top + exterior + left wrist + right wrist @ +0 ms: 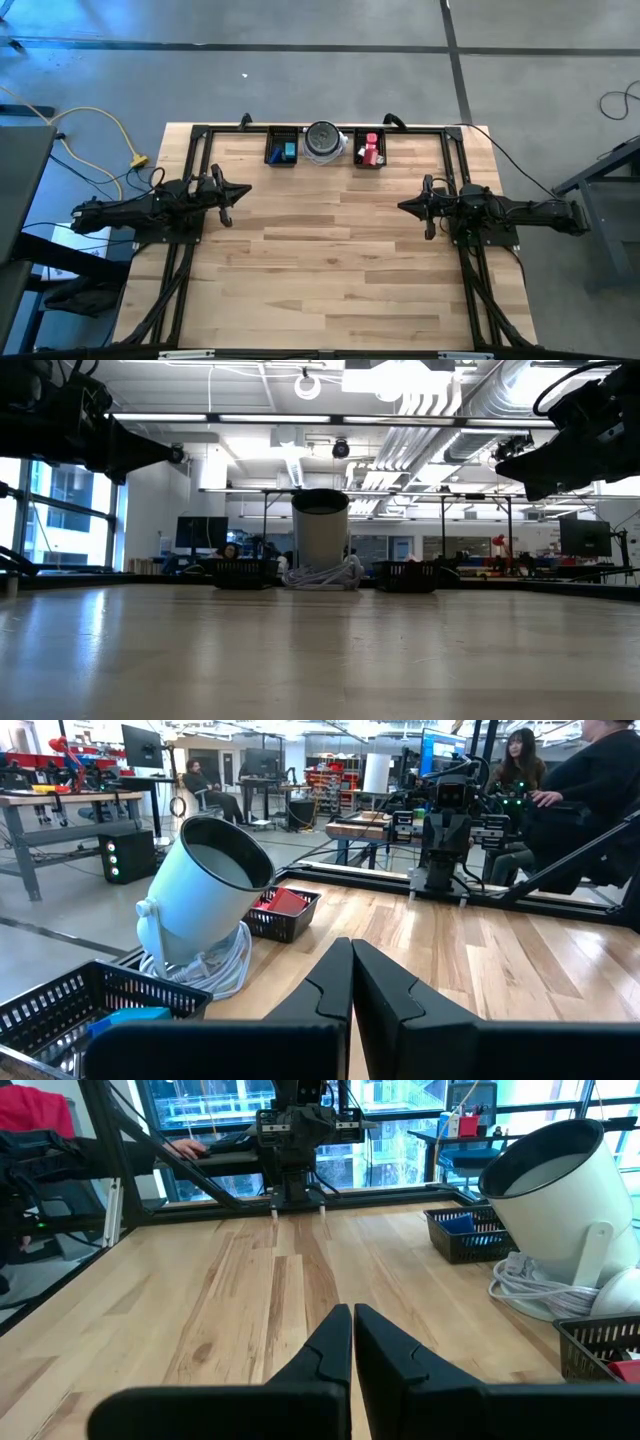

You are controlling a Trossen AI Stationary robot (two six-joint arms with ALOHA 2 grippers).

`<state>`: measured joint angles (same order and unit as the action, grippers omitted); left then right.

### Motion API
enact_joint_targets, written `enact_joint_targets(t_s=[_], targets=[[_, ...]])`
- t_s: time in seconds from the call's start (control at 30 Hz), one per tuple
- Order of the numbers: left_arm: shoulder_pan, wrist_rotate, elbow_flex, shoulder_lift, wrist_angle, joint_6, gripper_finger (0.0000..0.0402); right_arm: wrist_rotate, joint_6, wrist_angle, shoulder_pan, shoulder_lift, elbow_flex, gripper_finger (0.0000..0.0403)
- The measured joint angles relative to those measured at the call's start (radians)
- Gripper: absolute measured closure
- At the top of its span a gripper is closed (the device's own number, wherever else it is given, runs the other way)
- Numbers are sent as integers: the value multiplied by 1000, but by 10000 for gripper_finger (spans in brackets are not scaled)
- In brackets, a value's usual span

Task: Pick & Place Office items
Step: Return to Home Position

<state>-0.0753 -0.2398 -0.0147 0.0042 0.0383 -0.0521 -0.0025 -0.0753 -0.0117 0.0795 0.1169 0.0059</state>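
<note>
Items: office items lie in black trays flanking the lamp.
Left gripper: jaws together, well off the lamp.
Right gripper: jaws together too.
Homing: I'd retract level.

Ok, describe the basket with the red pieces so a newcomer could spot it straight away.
At the far edge of the wooden table stands a pale round canister flanked by two black baskets. Yours is the basket on the right arm's side; it holds red pieces, while its twin holds blue ones.
</note>
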Motion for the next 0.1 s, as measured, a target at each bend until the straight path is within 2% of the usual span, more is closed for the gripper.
enact_joint_targets(t_s=[0.1], targets=[[0, 0, 0, 0, 0, 0, 401, 0, 0, 0, 0, 0, 0, 400]])
